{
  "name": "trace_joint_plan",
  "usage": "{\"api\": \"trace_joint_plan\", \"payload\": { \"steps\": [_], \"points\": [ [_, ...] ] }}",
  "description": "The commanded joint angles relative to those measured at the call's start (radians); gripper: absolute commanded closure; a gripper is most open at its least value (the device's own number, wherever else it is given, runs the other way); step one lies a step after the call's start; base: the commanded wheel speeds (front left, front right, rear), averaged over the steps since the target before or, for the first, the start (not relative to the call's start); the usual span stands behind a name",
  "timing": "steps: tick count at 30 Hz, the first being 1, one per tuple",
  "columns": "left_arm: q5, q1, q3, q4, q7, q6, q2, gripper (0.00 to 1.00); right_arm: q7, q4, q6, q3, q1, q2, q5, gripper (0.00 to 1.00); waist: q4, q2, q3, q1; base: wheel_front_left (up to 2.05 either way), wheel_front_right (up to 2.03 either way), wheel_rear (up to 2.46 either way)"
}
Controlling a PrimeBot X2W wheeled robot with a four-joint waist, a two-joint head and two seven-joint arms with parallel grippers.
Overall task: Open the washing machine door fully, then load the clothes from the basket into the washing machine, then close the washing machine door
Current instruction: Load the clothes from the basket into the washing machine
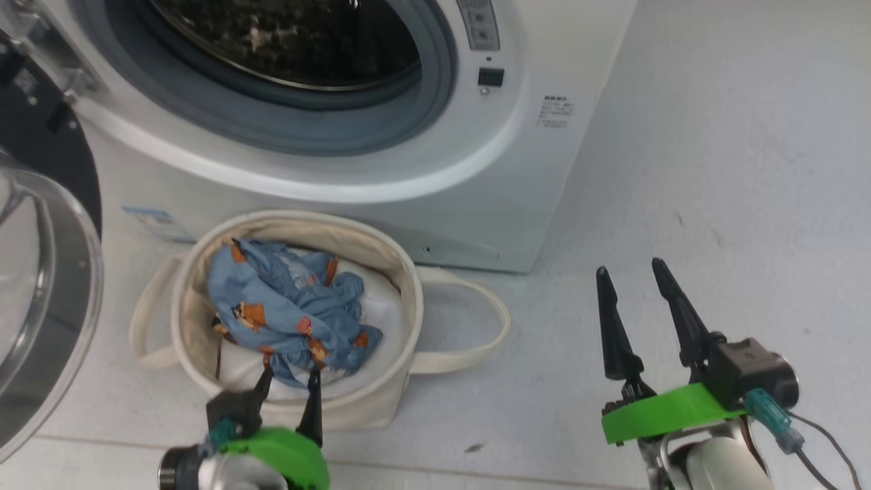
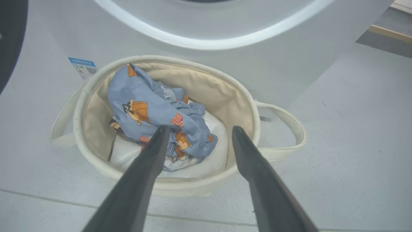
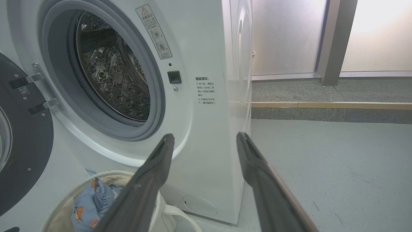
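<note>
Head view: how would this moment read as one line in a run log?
washing machine door: open | clothes: in basket | left gripper: open, pointed at clothes | right gripper: open, empty

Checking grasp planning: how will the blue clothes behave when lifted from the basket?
The clothes lie crumpled in soft folds, so probably floppy, draping and trailing from a pinch. Thin fabric, so likely light. Lying bunched on a white bundle, they might drag it along.

Washing machine [image 3: 199,48] labels, as I see them
Chinese notice [image 3: 205,91] by the latch [image 3: 174,77], warning-triangle sticker [image 3: 154,31] above, blue label [image 2: 82,67] low down; print too small.
</note>
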Motion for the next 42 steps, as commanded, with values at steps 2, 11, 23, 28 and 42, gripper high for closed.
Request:
{"api": "trace_joint_plan", "payload": {
  "steps": [2,11,23,28,42],
  "points": [
    [-0.027,-0.100,0.023,0.068,0.006,-0.014,0.013,0.00,-0.012,-0.050,0.000,0.024,-0.042,0.001,-0.020,0.00,-0.014,0.0000,0.071,0.0000,0.00,0.00,0.00],
    [-0.130,-0.438,0.045,0.457,0.060,-0.021,0.013,0.00,-0.012,-0.248,0.000,0.014,-0.094,0.001,-0.053,0.00,-0.052,0.0000,0.282,0.0000,0.00,0.00,0.00],
    [-0.135,-0.694,0.025,0.596,0.137,-0.022,0.022,0.00,-0.012,-0.181,0.000,-0.118,-0.172,0.001,-0.121,0.00,-0.055,0.0000,0.514,0.0000,0.00,0.00,0.00],
    [-0.141,-0.758,0.021,0.605,0.190,0.017,0.027,0.00,-0.012,-0.187,0.000,-0.128,-0.187,0.001,-0.126,0.00,-0.052,0.0000,0.584,0.0000,0.00,0.00,0.00],
    [-0.187,-0.786,0.038,0.608,0.122,-0.015,0.024,1.00,-0.012,-0.204,0.000,-0.131,-0.181,0.001,-0.138,0.00,-0.032,0.0000,0.605,0.0000,0.00,0.00,0.00]
  ]
}}
